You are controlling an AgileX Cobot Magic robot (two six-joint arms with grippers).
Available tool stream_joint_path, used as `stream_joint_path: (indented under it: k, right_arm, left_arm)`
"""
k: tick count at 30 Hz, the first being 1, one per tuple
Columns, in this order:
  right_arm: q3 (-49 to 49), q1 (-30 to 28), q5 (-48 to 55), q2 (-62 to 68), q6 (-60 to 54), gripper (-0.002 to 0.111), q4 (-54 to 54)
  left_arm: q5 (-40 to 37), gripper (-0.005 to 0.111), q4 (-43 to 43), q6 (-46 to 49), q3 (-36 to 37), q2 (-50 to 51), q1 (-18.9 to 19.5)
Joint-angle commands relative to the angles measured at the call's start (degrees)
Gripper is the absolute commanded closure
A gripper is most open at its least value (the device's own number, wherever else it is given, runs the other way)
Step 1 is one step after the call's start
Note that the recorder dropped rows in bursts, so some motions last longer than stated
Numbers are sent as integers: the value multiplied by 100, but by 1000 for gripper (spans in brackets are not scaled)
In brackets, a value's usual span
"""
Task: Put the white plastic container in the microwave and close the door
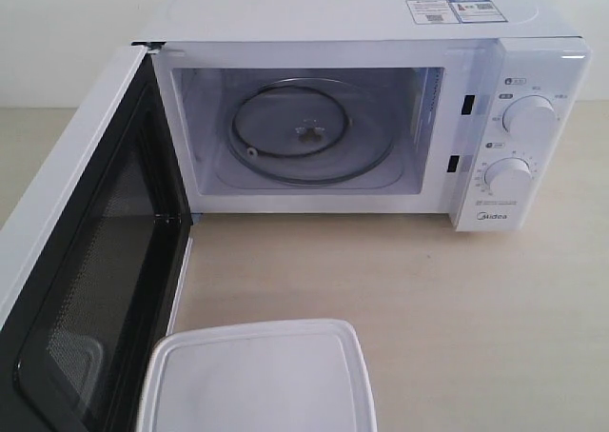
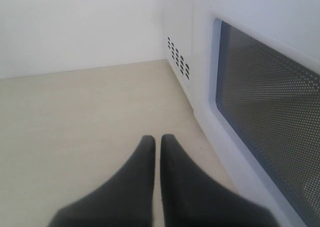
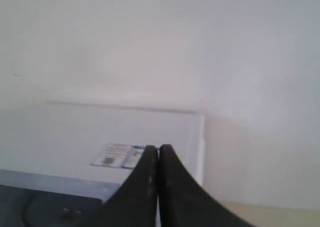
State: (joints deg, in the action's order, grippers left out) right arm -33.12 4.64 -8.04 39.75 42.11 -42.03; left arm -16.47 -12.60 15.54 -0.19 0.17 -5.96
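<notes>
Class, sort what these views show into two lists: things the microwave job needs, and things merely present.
Needed for the job:
white plastic container
microwave
door
left gripper
right gripper

Merely present:
table
dials
stickers

bright, even light; soft shadow under microwave (image 1: 457,132); right wrist view blurry.

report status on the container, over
Left gripper and right gripper shut, empty. White plastic container on table before microwave, untouched. Door wide open, nothing blocking the turntable.
</notes>
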Motion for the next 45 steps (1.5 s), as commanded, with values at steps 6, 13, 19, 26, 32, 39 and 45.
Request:
stream_joint_path:
  k: [6, 13, 19, 26, 32, 39, 45]
  right_arm:
    - [-19, -2, 2829, -64, -1914, 108, 4832]
    - [177, 538, 3727, -65, -4990, 108, 8718]
    - [475, 1571, 3786, -65, -5280, 108, 9268]
    - [1050, 2963, 3797, 77, -4810, 108, 9288]
    - [1313, 4296, 3424, 1025, -4812, 108, 9457]
    - [1313, 5583, 2147, 2333, -4943, 108, 9857]
    - [1313, 5720, 1690, 2908, -4943, 108, 10089]
  left_arm:
    - [-24, 102, -46, -59, 19, -17, 18]
    - [-24, 102, -46, -59, 19, -17, 18]
    - [-24, 102, -46, -59, 19, -17, 18]
    - [-24, 102, -46, -59, 19, -17, 18]
    - [-24, 102, -46, -59, 19, -17, 18]
    - [-24, 102, -46, -59, 19, -17, 18]
    - [-24, 102, -46, -59, 19, -17, 18]
